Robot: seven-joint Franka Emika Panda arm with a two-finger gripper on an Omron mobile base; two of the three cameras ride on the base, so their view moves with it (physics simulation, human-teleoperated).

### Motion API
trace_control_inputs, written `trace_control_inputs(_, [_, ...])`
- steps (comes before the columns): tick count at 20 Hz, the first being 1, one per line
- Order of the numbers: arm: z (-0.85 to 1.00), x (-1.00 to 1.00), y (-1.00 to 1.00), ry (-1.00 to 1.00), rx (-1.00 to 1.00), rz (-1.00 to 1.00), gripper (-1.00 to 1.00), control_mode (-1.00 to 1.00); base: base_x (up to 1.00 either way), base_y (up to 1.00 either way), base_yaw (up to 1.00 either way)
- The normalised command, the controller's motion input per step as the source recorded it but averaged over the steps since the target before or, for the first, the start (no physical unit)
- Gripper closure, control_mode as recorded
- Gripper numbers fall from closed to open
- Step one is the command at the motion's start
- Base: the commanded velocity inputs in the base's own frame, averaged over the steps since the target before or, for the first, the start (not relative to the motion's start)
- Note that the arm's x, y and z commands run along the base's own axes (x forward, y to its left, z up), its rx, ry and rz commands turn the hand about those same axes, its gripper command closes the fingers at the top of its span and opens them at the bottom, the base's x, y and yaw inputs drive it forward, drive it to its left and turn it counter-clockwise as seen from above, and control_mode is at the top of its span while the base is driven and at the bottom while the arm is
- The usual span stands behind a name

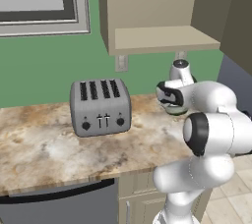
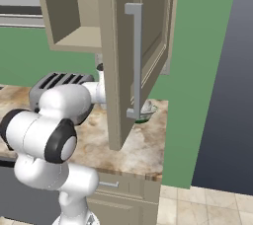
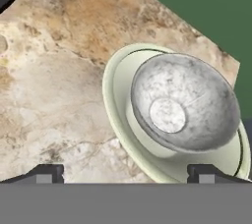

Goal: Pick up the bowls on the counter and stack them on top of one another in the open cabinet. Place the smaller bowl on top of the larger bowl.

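Note:
The greyish-white mottled smaller bowl (image 3: 179, 102) sits nested inside the pale green-cream larger bowl (image 3: 123, 120). Both rest on the marbled counter (image 3: 54, 85) near its right end, by the green wall. My gripper (image 3: 125, 175) hovers over them, open, its two fingertips (image 3: 47, 172) spread wide with nothing between them. In the right base view the bowls (image 2: 147, 111) peek out from behind the cabinet door. The open cabinet (image 1: 162, 39) hangs above, with its shelf board bare.
A silver four-slot toaster (image 1: 101, 106) stands on the counter left of the bowls. The cabinet's swung-open door (image 2: 134, 61), with a grey handle, juts out over the counter beside my arm. The counter (image 2: 148, 155) ends close to the right of the bowls.

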Motion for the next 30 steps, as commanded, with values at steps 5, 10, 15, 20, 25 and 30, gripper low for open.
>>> trace_control_inputs(5, [-0.32, 0.0, 0.0, 0.06, -0.09, 0.1, -1.0, -1.0, 0.0, 0.0, 0.0])
trace_control_inputs(10, [-0.47, 0.0, 0.02, 0.02, -0.11, 0.1, -1.0, -1.0, 0.0, 0.0, 0.0])
trace_control_inputs(15, [-0.32, 0.04, 0.0, 0.0, -0.03, 0.06, -1.0, -1.0, 0.0, 0.0, 0.0])
trace_control_inputs(20, [-0.14, 0.19, -0.05, 0.0, 0.0, 0.05, -1.0, -1.0, 0.0, 0.0, 0.0])
trace_control_inputs(25, [-0.08, 0.3, -0.07, 0.0, 0.0, 0.04, -1.0, -1.0, 0.0, 0.0, 0.0])
trace_control_inputs(30, [-0.1, 0.29, -0.02, 0.0, 0.0, 0.04, -1.0, -1.0, 0.0, 0.0, 0.0])
